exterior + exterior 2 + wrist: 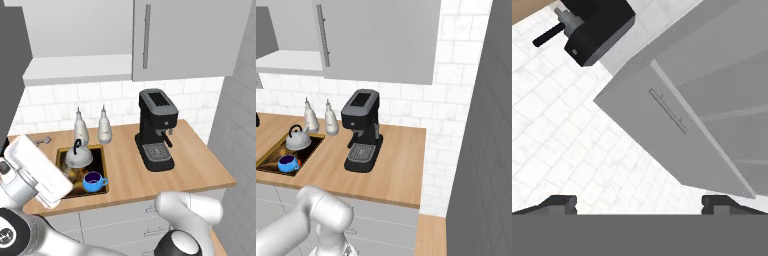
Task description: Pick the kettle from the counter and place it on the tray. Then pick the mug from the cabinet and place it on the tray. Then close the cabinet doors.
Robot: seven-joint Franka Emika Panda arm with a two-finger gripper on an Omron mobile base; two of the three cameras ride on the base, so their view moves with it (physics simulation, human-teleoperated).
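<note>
The silver-grey kettle (pixel 78 156) (pixel 297 140) stands on the black-rimmed tray (pixel 104 162) (pixel 312 146) on the wooden counter (pixel 190 160). The blue mug (pixel 93 181) (pixel 288 163) sits on the tray just in front of the kettle. Above them the cabinet (pixel 75 67) shows its pale shelf (pixel 286 62). Its right door (pixel 190 37) (pixel 376 40) (pixel 647 135) is shut flat. A darker panel at the left edge looks like the left door (pixel 11 65) swung out. My gripper (pixel 639 205) is open and holds nothing. It faces the right door's bar handle (pixel 668 111).
A black coffee machine (pixel 157 130) (pixel 362 130) (pixel 594 27) stands on the counter right of the tray. Two tall silver-white bottles (pixel 104 125) (pixel 331 121) stand behind the tray by the tiled wall. My white hand (pixel 37 172) hangs left of the tray. A grey wall (pixel 486 125) bounds the right side.
</note>
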